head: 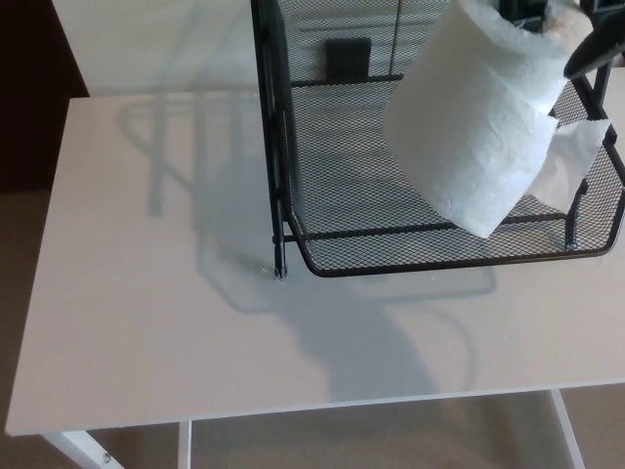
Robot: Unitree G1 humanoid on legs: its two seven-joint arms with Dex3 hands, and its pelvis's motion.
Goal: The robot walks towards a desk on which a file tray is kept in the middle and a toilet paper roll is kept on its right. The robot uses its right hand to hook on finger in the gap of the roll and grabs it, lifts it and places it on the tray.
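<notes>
Toilet paper roll (483, 127) hangs tilted above the right half of the black mesh file tray (439, 262) on the white desk (146, 322), held at its upper right end by the right hand (596, 49), of which only a dark finger shows, with a loose sheet drooping toward the tray's right rim.

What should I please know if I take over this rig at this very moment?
Left robot hand: not in view.
Right robot hand: only a black part shows at the top right, holding the toilet paper roll by its end.
Roll: tilted, over the mesh file tray on the white desk, loose sheet hanging.
Done: grasp, lift.
Left: set the roll in the tray, release.
</notes>
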